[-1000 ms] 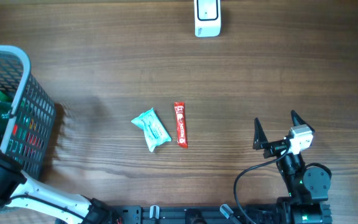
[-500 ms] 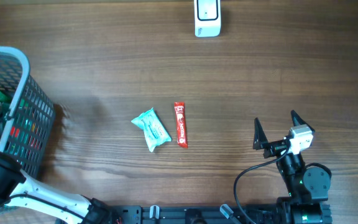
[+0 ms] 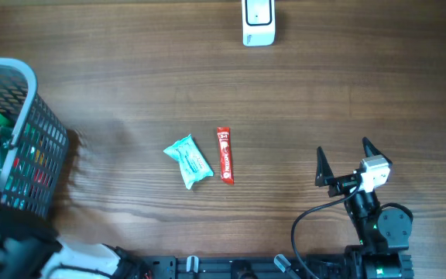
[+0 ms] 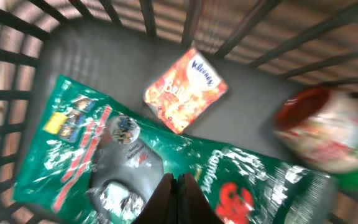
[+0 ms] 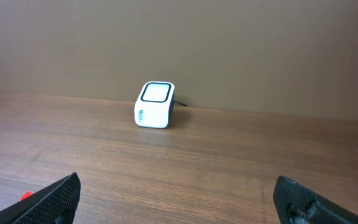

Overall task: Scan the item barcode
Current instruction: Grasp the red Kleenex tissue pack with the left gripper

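My left gripper (image 4: 178, 179) is up above the wire basket (image 3: 23, 93), its fingers pressed together right over a crinkled green snack bag (image 4: 247, 171). I cannot tell whether any of the film is pinched. An orange Kleenex pack (image 4: 185, 90) and a green-lidded tub (image 4: 328, 134) lie beside the bag. The white barcode scanner (image 3: 258, 22) stands at the table's far edge, also seen from the right wrist as the scanner (image 5: 155, 104). My right gripper (image 3: 345, 159) rests open at the near right, with nothing between its fingers.
A teal packet (image 3: 188, 160) and a red stick packet (image 3: 224, 154) lie side by side mid-table. The basket's dark bars (image 4: 73, 43) stand below the raised left gripper. A black cable loops by the right arm's base (image 3: 308, 221).
The left arm's bulk at the bottom-left corner has shifted and the basket's contents have stirred a little. The right arm and the table items have not moved.
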Robot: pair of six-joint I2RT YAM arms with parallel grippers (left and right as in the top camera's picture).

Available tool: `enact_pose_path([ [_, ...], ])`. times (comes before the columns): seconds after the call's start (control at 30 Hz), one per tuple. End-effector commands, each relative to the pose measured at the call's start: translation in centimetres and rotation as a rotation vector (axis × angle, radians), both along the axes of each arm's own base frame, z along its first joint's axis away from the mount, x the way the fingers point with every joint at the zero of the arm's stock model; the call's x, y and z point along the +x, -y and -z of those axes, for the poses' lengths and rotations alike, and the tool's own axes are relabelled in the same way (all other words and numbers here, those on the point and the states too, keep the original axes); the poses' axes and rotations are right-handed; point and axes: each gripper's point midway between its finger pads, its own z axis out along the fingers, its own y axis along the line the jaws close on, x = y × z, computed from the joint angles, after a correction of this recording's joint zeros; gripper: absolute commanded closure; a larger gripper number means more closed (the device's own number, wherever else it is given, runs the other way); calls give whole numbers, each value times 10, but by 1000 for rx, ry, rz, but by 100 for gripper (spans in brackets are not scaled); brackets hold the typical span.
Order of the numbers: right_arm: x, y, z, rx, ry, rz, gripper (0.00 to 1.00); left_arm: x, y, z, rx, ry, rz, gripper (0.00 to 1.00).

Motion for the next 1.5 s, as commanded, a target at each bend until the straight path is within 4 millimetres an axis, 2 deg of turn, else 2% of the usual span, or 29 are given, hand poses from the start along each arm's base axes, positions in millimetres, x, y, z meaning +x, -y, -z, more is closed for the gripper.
enact_pose_path([
  [0.0, 0, 2, -1, -17, 11, 13, 0, -8, 7, -45, 101, 49, 6, 96],
  [0.07, 0, 2, -1, -17, 11, 13, 0, -11, 10, -59, 132, 71, 5, 96],
  [0.1, 0, 2, -1, -17, 11, 13, 0, -11, 11, -61, 136, 74, 5, 71],
  [0.13, 0, 2, -1, -17, 11, 13, 0, -11, 11, -60, 132, 70, 6, 28],
  [0.17, 0, 2, -1, -17, 11, 13, 0, -11, 11, -56, 123, 63, 7, 7],
  [0.23, 0, 2, -1, -16, 11, 13, 0, -11, 10, -39, 94, 29, 38, 6],
  [0.27, 0, 2, -1, -17, 11, 13, 0, -8, 7, -17, 78, -33, 153, 6],
  [0.3, 0, 2, -1, -17, 11, 13, 0, -9, 8, -8, 68, -56, 191, 6],
  [0.33, 0, 2, -2, -17, 11, 13, 0, -10, 9, 4, 56, -80, 233, 1],
  [0.37, 0, 2, -1, -17, 11, 13, 0, -11, 11, 21, 46, -105, 277, 0],
  [0.47, 0, 2, -1, -16, 11, 13, 0, -16, 15, 63, 39, -158, 367, 0],
  [0.53, 0, 2, -1, -16, 11, 13, 0, -16, 14, 81, 62, -172, 421, 0],
  [0.6, 0, 2, -1, -16, 11, 13, 0, -10, 5, 86, 116, -173, 469, 0],
  [0.73, 0, 2, -1, -17, 11, 13, 0, 4, -14, 79, 224, -187, 576, 0],
  [0.83, 0, 2, -1, -17, 11, 13, 0, 7, -23, 79, 253, -179, 572, 0],
  [1.07, 0, 2, -1, -17, 11, 13, 0, -17, -32, 128, 123, -155, 529, 0],
  [1.23, 0, 2, -1, -16, 11, 13, 0, -13, -32, 155, 61, -51, 541, 0],
  [1.3, 0, 2, -1, -17, 11, 13, 0, -12, -31, 158, 55, -52, 542, 12],
  [1.33, 0, 2, -1, -17, 11, 13, 0, -12, -32, 157, 59, -51, 542, 26],
  [1.4, 0, 2, -2, -17, 11, 13, 0, -11, -34, 153, 74, -48, 542, 42],
  [1.47, 0, 2, -1, -17, 11, 13, 0, -7, -37, 144, 100, -32, 541, 49],
])
